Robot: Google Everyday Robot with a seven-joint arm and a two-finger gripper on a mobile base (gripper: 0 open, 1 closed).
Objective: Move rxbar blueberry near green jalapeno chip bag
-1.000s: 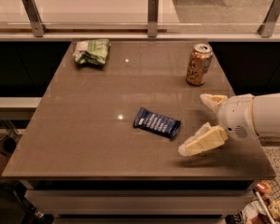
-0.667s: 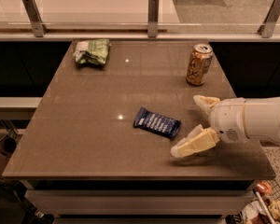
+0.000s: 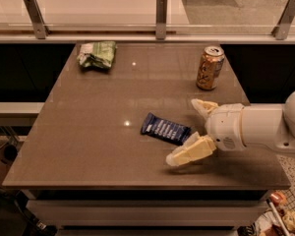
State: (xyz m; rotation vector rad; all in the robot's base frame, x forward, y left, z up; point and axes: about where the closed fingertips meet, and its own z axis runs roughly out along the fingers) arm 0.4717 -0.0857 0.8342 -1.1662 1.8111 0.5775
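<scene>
The gripper (image 3: 183, 132) hovered low over the right front part of the worktop (image 3: 88, 132), its two pale fingers (image 3: 191, 152) spread wide apart and holding nothing. Compared with the frame a second before, it had slid leftward, so that its tips now bracketed the right end of the rxbar blueberry (image 3: 164, 128), where before they had stood clear to the right of it. The bar itself had not moved: it lay flat, slightly askew, near the middle of the worktop towards the front. The near finger appeared to overlap the bar's right corner, though whether it touched the wrapper could not be told from this angle. The white arm (image 3: 265, 127) reached in from the right edge. The green jalapeno chip bag (image 3: 97, 54) sat unchanged at the far left corner, well apart from the bar, and the orange can (image 3: 209, 68) stood upright at the far right, behind the gripper.
</scene>
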